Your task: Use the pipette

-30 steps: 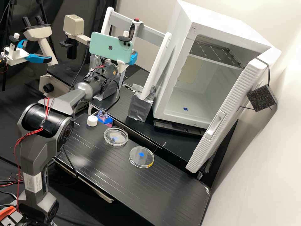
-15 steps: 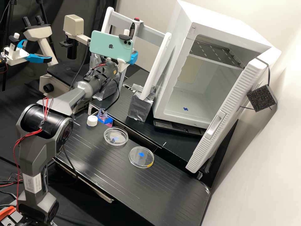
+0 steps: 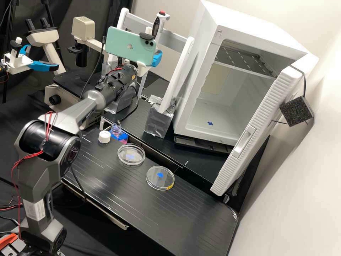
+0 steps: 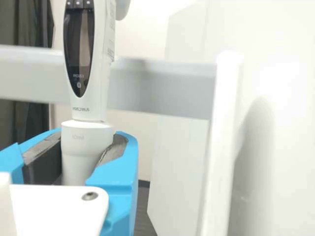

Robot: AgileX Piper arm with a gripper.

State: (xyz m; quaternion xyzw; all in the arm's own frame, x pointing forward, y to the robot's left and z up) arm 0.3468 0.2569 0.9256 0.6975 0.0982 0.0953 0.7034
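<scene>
Arm point(image 3: 46, 149), dark grey with thin red wires looping off its elbow, stood nearest in the high view. Past it ran the black bench point(image 3: 184, 213), where two round clear dishes lay apart from each other. The nearer dish point(image 3: 160, 179) had a blue mark in view through it and a yellow one at its rim; the farther dish point(image 3: 131, 155) showed a paler blue mark. Beyond them a white cap point(image 3: 104, 137) sat just beside a small open bottle point(image 3: 115, 131) with something pink and blue at its lower part.

Farther back and higher came the gripper point(image 3: 156, 59), with a mint-green phone point(image 3: 129, 46) mounted by it. It was pinching the pipette point(image 3: 162, 25): in the wrist view the dark pads point(image 4: 43, 157) pressed in from both sides below the wide white collar point(image 4: 86, 133), and the pipette stood about upright between them. Its red top showed above the phone in the high view.

Behind the pipette stretched the grey crossbar point(image 4: 157, 83) of a white stand point(image 3: 177, 74), whose foot was wrapped in silvery tape. Well to the side of the gripper stood a white incubator point(image 3: 204, 32), its door point(image 3: 245, 142) swung open.
</scene>
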